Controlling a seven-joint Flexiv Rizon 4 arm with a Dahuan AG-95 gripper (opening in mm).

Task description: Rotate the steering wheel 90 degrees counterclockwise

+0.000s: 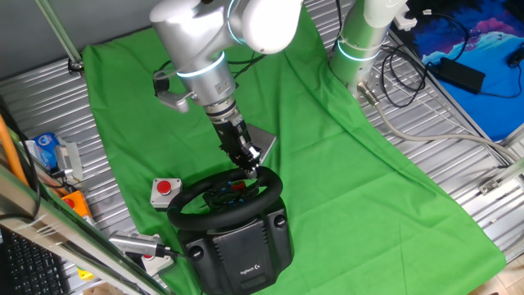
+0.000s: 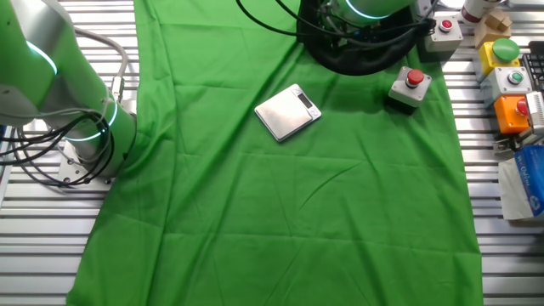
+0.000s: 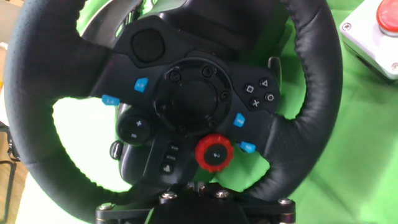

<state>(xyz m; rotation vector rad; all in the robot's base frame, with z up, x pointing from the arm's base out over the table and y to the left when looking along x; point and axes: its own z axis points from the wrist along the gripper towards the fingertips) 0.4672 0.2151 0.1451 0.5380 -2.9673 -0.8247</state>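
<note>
Wheel (image 1: 225,199), black, on base; tool (image 1: 255,170) at far rim, closure on it not discernible; risk: weak hold slipping off thick rim mid-turn

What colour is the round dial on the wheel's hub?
Red dial, clearest in the hand view.

Steering wheel (image 3: 311,93), hub tilted

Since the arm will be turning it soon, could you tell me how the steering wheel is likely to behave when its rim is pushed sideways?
The steering wheel sits on a bulky base, so it probably spins about its hub rather than sliding or tipping. Its thick stitched rim looks grippy and stiff. The green cloth underneath might let the base creep slightly.
</note>
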